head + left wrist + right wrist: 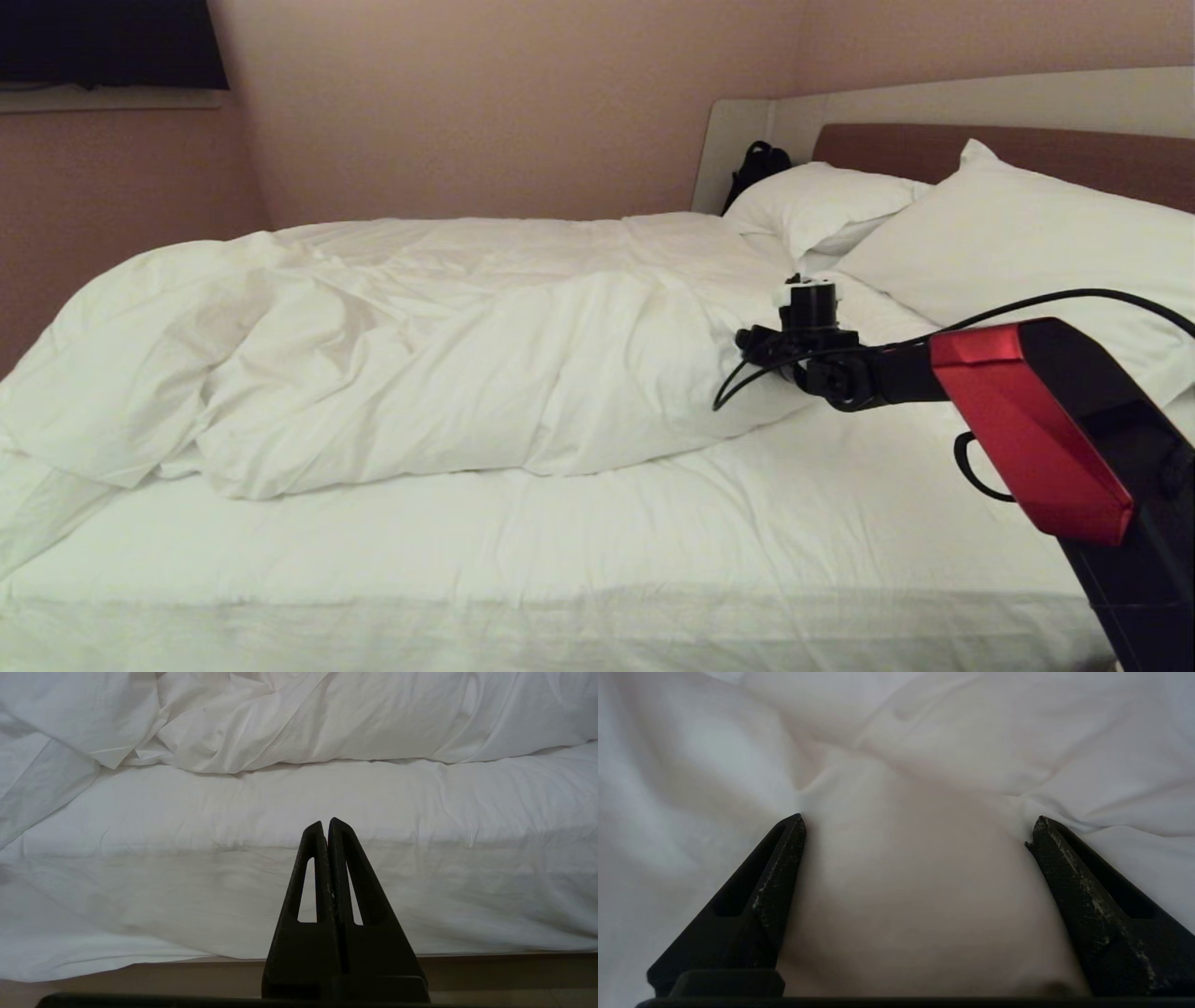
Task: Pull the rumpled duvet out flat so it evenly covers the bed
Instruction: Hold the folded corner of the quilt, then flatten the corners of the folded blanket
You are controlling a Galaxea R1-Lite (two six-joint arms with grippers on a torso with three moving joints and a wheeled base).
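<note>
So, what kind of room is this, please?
Probably a bedroom, maybe a hotel room: a bed with a rumpled white duvet, two pillows, and a padded headboard by plain walls.

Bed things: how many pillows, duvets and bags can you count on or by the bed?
Pillows: 2, one by the headboard corner and one nearer the camera
Duvet: 1
Black bag: 1
Total: 4
</note>
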